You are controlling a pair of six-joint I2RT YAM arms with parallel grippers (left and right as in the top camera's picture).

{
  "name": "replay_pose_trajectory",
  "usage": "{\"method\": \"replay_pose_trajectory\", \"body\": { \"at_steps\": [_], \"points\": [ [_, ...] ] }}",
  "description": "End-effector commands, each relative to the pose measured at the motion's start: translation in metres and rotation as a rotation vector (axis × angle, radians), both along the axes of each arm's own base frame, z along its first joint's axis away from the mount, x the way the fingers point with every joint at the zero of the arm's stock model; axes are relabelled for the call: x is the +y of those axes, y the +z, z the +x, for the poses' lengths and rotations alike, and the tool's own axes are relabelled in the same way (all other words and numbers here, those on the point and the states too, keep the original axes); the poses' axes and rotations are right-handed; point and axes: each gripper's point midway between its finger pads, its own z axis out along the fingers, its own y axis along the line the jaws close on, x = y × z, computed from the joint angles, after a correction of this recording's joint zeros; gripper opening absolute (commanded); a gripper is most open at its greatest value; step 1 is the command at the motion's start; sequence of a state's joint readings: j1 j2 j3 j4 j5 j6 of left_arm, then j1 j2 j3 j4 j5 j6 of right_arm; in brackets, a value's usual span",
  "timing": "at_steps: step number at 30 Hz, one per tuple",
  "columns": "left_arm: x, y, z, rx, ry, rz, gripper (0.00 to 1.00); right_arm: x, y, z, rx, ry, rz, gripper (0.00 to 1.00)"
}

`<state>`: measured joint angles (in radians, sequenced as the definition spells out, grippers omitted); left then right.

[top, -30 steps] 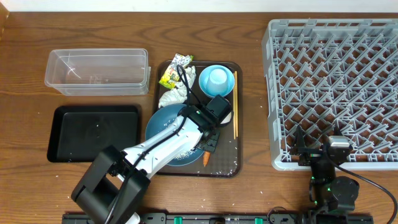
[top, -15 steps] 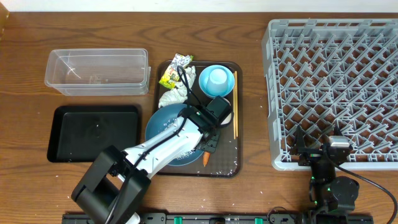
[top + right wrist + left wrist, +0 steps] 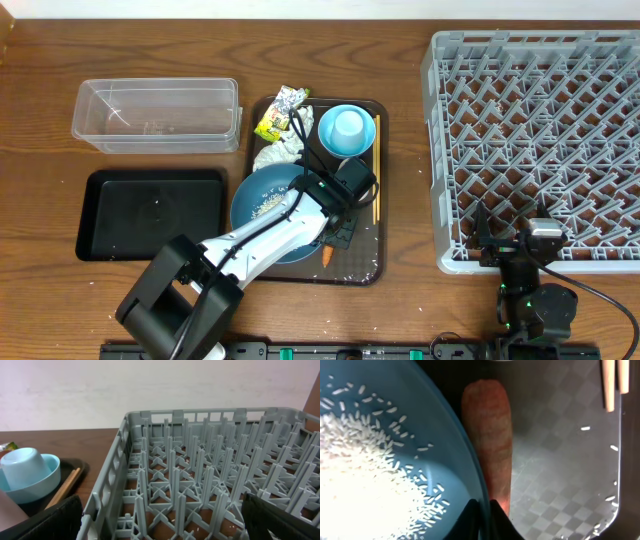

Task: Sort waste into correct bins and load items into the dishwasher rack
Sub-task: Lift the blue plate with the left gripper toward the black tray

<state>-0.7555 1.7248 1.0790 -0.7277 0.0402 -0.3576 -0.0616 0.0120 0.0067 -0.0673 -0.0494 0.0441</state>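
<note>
Left end effector (image 3: 482,510): jaws nearly closed, pinching the right-hand rim of the large blue plate (image 3: 435,435), which sits at the lower left of the brown serving tray (image 3: 375,265), centre frame in the overhead view. Rice grains (image 3: 360,475) lie heaped on the plate. Carrot (image 3: 490,445) lies on the tray just right of the gripped rim. Chopsticks (image 3: 376,170) lie along the tray's right edge. Light-blue cup (image 3: 348,125) stands inverted in the light-blue bowl (image 3: 328,141) at the tray's upper right. Tissue (image 3: 280,152) and snack wrapper (image 3: 277,115) are at its upper left. Clear tub (image 3: 155,115) and black tray (image 3: 150,215) rest on the counter (image 3: 50,60), left of frame. Right end effector (image 3: 165,517): fingers wide apart, holding nothing, at the lower edge of the dishwasher rack (image 3: 540,140), right of frame.
</note>
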Motion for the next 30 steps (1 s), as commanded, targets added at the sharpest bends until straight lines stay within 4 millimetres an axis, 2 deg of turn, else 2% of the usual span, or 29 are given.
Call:
{"method": "replay_pose_trajectory", "body": {
  "at_steps": [1, 8, 14, 20, 24, 30],
  "points": [
    [-0.004, 0.012, 0.011, -0.026, 0.007, 0.001, 0.06, -0.001, 0.0, 0.0, -0.001, -0.003, 0.003, 0.99],
    [-0.013, 0.036, 0.02, -0.046, 0.008, -0.013, 0.06, -0.001, 0.0, 0.0, -0.001, -0.003, 0.003, 0.99],
    [-0.011, 0.056, 0.026, -0.064, 0.012, 0.005, 0.06, -0.001, 0.0, 0.0, -0.001, -0.003, 0.003, 0.99],
    [-0.007, 0.09, 0.031, -0.129, 0.031, -0.048, 0.06, -0.001, 0.0, 0.0, -0.001, -0.003, 0.003, 0.99],
    [0.007, 0.118, 0.039, -0.197, 0.078, -0.095, 0.06, -0.001, 0.0, 0.0, -0.001, -0.003, 0.003, 0.99],
    [0.046, 0.154, 0.052, -0.278, 0.19, -0.144, 0.06, -0.001, 0.0, 0.0, -0.001, -0.003, 0.003, 0.99]
  ]
}}
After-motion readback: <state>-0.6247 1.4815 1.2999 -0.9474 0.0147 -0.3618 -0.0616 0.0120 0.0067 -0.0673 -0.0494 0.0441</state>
